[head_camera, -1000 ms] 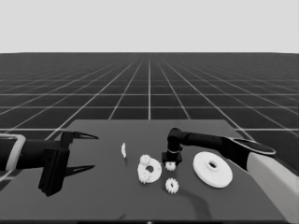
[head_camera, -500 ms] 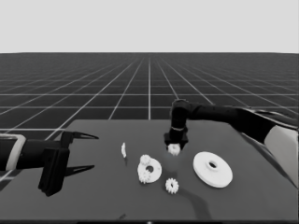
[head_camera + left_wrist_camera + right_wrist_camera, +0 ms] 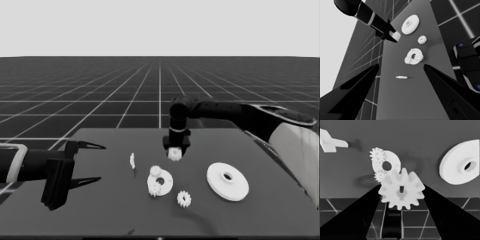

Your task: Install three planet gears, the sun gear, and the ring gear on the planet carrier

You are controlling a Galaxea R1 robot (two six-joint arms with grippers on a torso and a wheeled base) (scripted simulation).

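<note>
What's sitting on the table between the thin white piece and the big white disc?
The smaller round part carrying two gears, seen in the head view.

Even, dim light; parts cast faint soft shadows on the table [image 3: 125,215].

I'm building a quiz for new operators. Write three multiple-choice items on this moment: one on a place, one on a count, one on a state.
1. Where is the right tool?
A. Above the table, behind the smaller flat white round part
B. Resting on the larger thick white round part
C. Parked at the lower right corner

2. How many small white toothed gears sit on the smaller round part?
A. None
B. Two
C. Four

3. What state is the right tool in?
A. Open, empty
B. Shut on a gear
C. Shut on the thin white piece

Answers: 1 A, it hangs clear of the larger round part. 2 B, two gears show on its rim. 3 B, a held gear sits between its fingers.
</note>
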